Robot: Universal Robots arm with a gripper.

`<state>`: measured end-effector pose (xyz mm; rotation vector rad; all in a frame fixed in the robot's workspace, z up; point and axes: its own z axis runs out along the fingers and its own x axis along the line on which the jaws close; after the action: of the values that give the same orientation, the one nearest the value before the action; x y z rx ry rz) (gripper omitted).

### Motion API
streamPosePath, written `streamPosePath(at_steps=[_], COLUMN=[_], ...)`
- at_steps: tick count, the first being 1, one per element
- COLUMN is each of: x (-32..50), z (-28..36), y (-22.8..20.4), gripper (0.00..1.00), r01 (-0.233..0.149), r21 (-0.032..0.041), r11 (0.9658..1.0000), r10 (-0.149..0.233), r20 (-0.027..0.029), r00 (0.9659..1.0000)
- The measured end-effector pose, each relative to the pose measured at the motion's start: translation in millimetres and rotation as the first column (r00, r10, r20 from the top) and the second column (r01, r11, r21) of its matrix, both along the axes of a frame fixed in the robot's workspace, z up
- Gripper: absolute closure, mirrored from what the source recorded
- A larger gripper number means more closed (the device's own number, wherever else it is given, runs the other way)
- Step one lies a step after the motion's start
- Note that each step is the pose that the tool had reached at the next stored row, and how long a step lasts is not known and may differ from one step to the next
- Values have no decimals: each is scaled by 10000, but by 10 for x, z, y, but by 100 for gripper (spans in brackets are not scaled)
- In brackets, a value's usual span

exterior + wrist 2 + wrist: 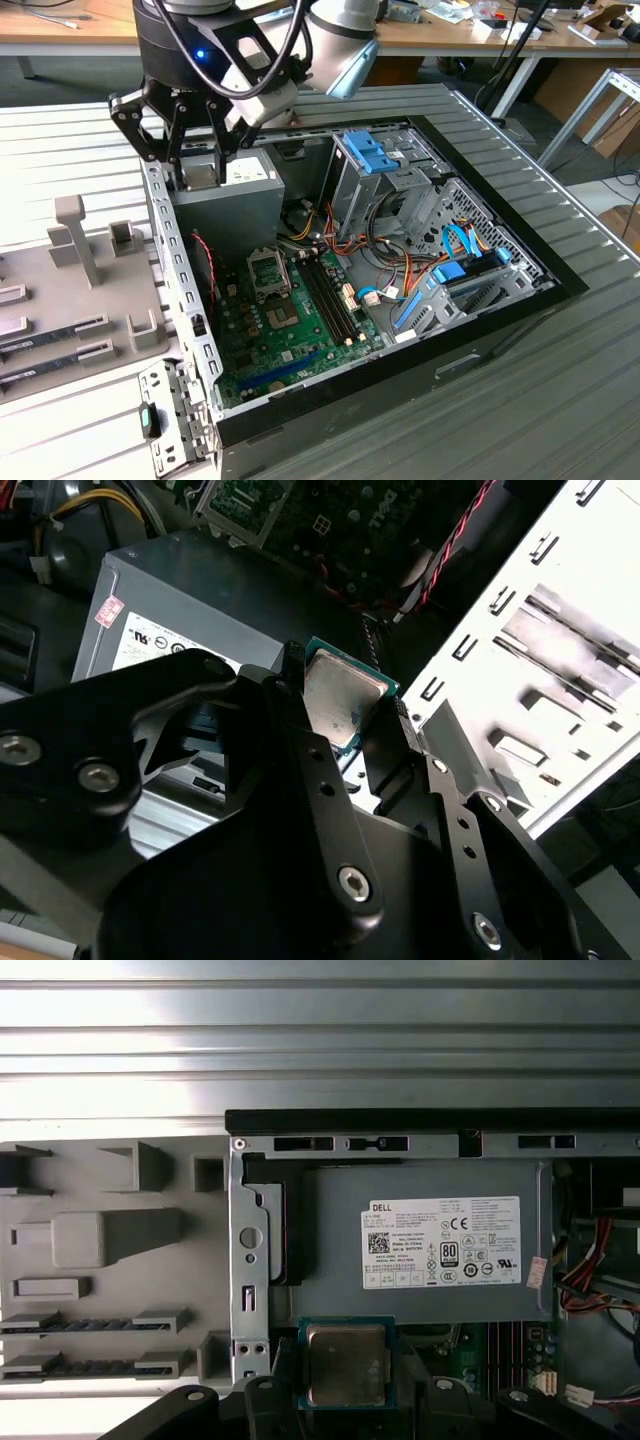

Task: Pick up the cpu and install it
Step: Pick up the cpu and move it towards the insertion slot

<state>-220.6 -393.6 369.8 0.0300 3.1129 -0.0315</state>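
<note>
While clamped on the cpu [347, 1363], gripper [199, 170] pointing straight down, arm [345, 50] hovering over the power supply [420, 1220].

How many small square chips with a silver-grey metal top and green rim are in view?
1. The small square silver-topped cpu is gripped in the black gripper, close to the grey metal power supply box. Others could lie hidden.

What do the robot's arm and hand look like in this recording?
The arm is silver-grey and rounded, with black cables looped beside a black wrist unit showing a small blue light. The hand is matt black: angular linkage bars joined with silver screws.
</note>
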Motion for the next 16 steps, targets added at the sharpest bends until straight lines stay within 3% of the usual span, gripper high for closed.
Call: streamPosePath(at_steps=[7,9,10,16], x=[54,134,197,233], z=[-11,-26,-41,-55], y=[-4,-6,-29,-59], gripper=[53,53,53,53], r01=[0,0,0,0], r21=[-17,-31,-48,-70], r11=[10000,10000,10000,10000], r10=[0,0,0,0], r20=[2,1,0,0], r00=[10000,10000,10000,10000])
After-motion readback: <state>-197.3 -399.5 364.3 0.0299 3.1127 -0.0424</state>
